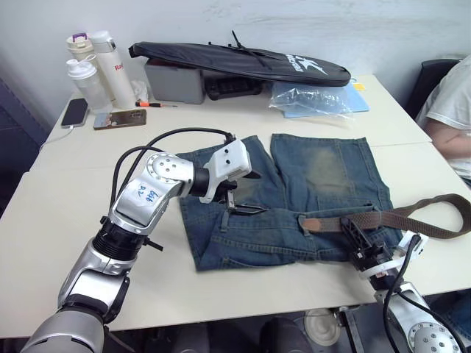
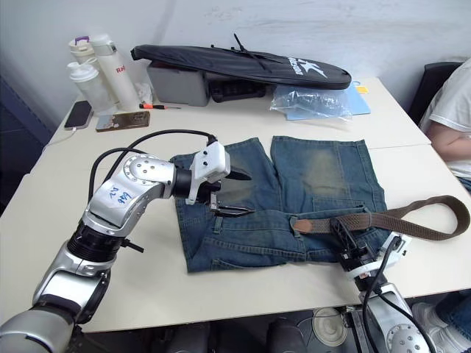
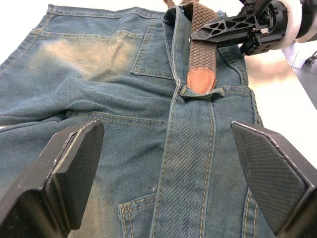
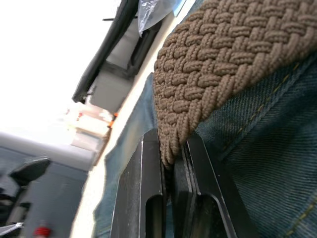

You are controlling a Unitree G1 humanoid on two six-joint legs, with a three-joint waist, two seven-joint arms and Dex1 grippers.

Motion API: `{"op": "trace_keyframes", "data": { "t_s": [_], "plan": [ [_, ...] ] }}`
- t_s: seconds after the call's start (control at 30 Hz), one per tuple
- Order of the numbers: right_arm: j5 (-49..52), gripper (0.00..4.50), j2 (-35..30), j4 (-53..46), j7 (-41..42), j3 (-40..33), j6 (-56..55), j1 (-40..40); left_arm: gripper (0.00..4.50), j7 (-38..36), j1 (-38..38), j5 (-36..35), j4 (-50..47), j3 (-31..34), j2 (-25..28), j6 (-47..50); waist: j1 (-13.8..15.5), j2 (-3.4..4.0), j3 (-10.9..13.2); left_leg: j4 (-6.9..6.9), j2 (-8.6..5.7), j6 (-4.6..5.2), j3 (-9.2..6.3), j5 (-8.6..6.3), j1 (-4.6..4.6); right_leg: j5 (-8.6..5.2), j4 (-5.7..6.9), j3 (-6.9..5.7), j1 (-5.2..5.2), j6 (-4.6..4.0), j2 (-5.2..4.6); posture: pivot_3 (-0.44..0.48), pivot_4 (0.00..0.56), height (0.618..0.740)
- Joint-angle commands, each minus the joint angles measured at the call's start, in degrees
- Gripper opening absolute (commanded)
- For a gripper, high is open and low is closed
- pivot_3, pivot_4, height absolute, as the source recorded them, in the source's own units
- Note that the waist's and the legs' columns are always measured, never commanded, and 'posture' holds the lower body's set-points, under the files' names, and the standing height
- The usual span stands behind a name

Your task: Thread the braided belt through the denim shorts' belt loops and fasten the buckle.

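with the right gripper clamped on the belt and its leather tip right at a waistband loop on the shorts, the spread-open left gripper should probably pinch that tip and pull it straight along the waistband.

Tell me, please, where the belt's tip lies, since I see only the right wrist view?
Observer: The brown braided belt ends in a tan leather tip resting right at a blue denim belt loop on the faded blue denim shorts; I cannot tell whether it has entered.
Operator: Where is the left hand?
Observer: The left hand hovers open over the waistband, beyond the tip.
Operator: And the slack?
Observer: Behind the right hand, the belt curves across the pale table on the robot's right.
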Motion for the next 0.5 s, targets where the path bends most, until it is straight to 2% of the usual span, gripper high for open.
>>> {"op": "trace_keyframes", "data": {
  "t_s": [0.03,0.2,0.3,0.5],
  "plan": [
    [-4.0,0.04,-2.2,4.5,2.4,5.5,5.1,0.6,4.50,0.4,-0.1,-0.1,-2.5,1.5,0.8,0.2,-0.3,-0.01,0.0,-0.01,0.10,-0.01,0.01,-0.01,0.03,-0.02,0.01,0.02,0.00,-0.05,0.08,0.000,0.150,0.645],
    [-16.0,0.04,-5.5,5.2,4.3,10.7,1.9,-3.8,4.50,0.5,-0.1,-0.3,-2.6,1.4,1.0,0.3,-0.8,-0.29,-0.1,-0.11,0.36,-0.18,0.05,-0.11,0.12,-0.05,-0.09,0.40,0.15,-0.11,0.67,0.000,0.150,0.645],
    [-18.8,0.04,-1.4,7.3,2.9,9.8,-2.6,-8.1,4.50,0.8,-0.1,-0.3,-2.8,1.2,0.8,0.4,-0.9,-0.29,-0.1,-0.10,0.41,-0.26,0.07,-0.13,0.25,-0.05,-0.13,0.59,0.16,-0.11,0.91,0.000,0.150,0.645],
    [-18.8,0.04,2.6,7.9,2.9,10.6,-0.3,-9.2,4.50,1.3,0.1,-0.5,-3.3,1.3,0.7,1.0,-0.9,-0.27,-0.1,-0.04,0.43,-0.81,0.15,-0.19,0.57,-0.04,0.00,0.88,0.08,-0.11,0.94,0.000,0.150,0.645]
  ]
}}
